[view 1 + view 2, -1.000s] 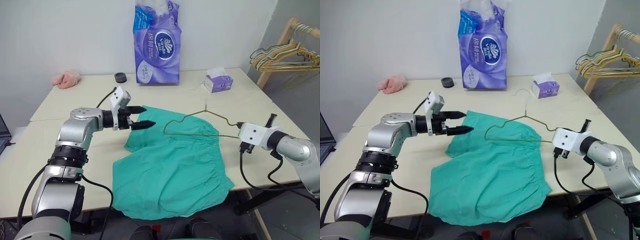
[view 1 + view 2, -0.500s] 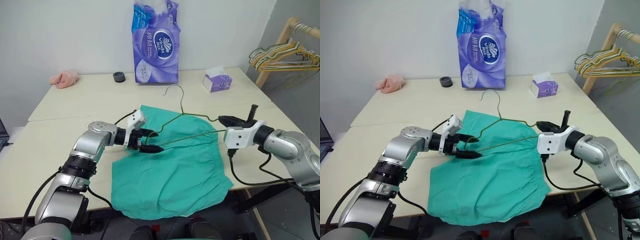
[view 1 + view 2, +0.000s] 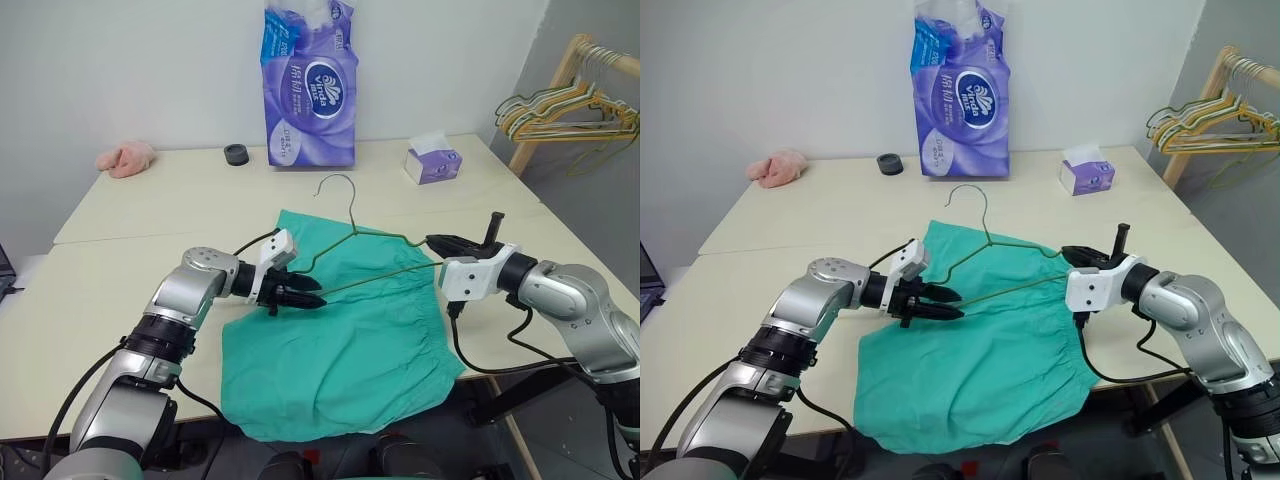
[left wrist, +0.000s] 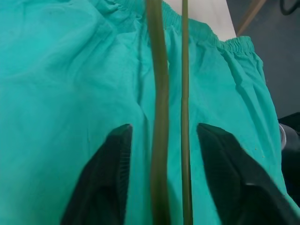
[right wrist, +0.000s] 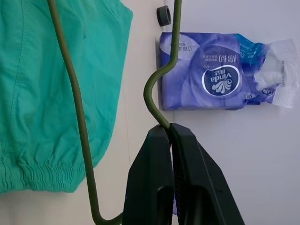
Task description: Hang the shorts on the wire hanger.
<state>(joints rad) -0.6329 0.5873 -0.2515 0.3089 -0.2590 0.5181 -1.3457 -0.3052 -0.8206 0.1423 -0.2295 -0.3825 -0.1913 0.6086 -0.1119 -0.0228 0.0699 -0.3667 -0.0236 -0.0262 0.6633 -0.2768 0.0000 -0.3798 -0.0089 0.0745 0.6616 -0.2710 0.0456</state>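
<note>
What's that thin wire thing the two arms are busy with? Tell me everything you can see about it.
It is a wire hanger, one thin olive-bronze wire bent into a triangle with a curled hook pointing toward the wall. It is held above the teal shorts. The right gripper is shut on one shoulder of it. The other end sits between the fingers of the left gripper, with both wires passing through the gap; whether they pinch it is unclear.

I see a pale cream bench [image 3: 150,210] made of two tops pushed together, set against a plain white wall [image 3: 120,70]. At the far right a wooden rack [image 3: 560,80] stands with bunched wire hangers [image 3: 560,112], over a grey floor [image 3: 590,190].
</note>
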